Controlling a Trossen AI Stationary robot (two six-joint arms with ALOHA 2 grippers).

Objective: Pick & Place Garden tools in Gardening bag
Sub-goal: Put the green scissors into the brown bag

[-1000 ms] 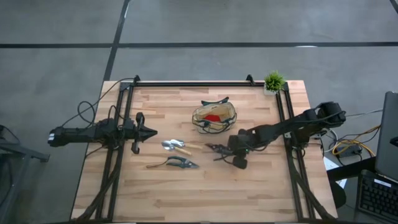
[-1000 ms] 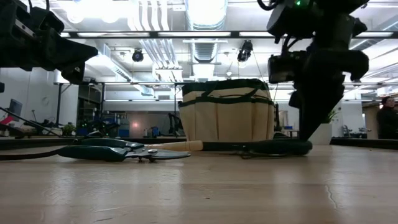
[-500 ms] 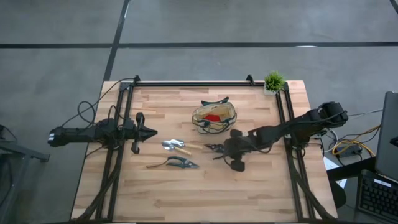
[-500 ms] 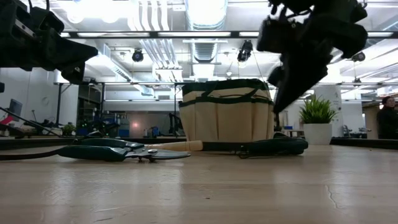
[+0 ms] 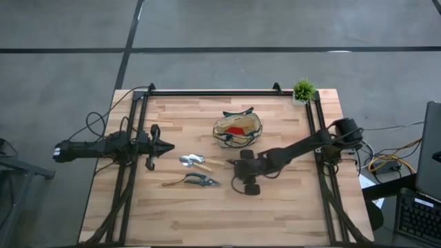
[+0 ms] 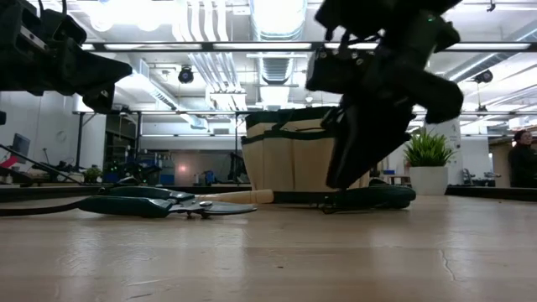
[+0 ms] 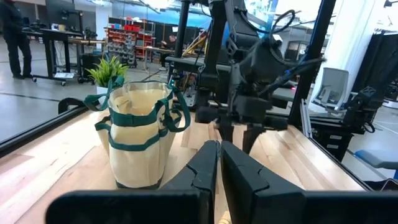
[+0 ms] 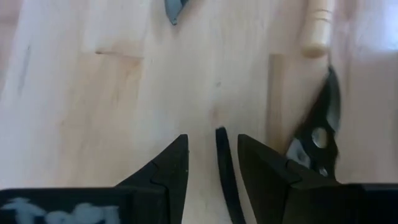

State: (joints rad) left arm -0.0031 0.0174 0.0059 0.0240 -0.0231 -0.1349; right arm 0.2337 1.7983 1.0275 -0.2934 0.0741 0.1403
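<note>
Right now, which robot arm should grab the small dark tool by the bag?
The right gripper: it hangs over the small dark hand tool. The left gripper waits at the table's far-left side.

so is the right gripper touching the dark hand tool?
Cannot tell. The right wrist view shows the right gripper open around the dark hand tool, but no clear contact.
</note>
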